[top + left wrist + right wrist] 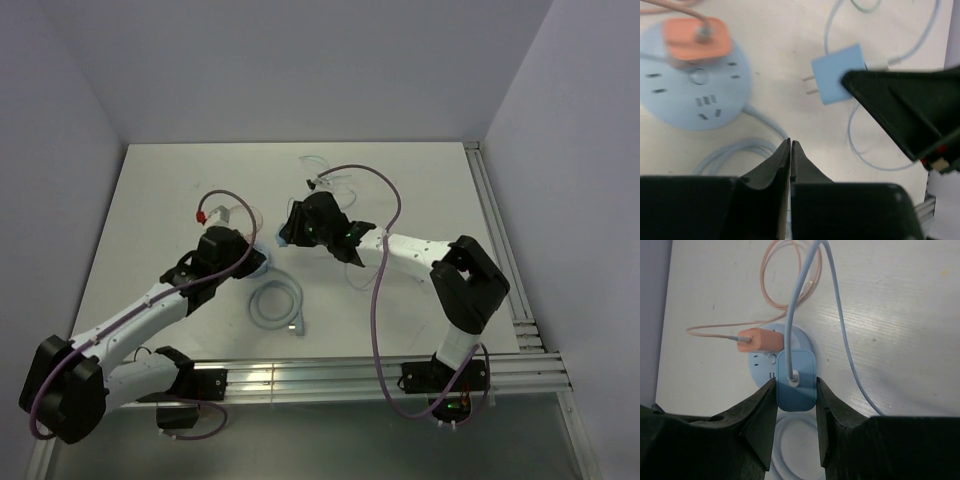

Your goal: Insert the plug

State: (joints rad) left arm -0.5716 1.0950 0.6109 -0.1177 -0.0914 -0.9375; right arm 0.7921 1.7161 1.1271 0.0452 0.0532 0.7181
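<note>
My right gripper (795, 385) is shut on the blue plug (799, 365), one jaw on each side of its body. In the left wrist view the plug (835, 75) hangs to the right of the round light-blue power strip (695, 95), its two bare prongs pointing toward the strip. An orange plug (697, 37) sits in the strip. My left gripper (790, 145) is shut on nothing, just near of the strip. From above, the right gripper (290, 237) holds the plug (283, 241) beside the strip (263, 262), which the left gripper (238, 258) partly hides.
The strip's own cord lies coiled (278, 303) toward the near edge. The plug's thin blue cable (842, 315) and a pink cable (785, 285) trail across the white table. Clear packaging or cable (322, 172) lies at the back. Rails (500, 230) run along the right and near edges.
</note>
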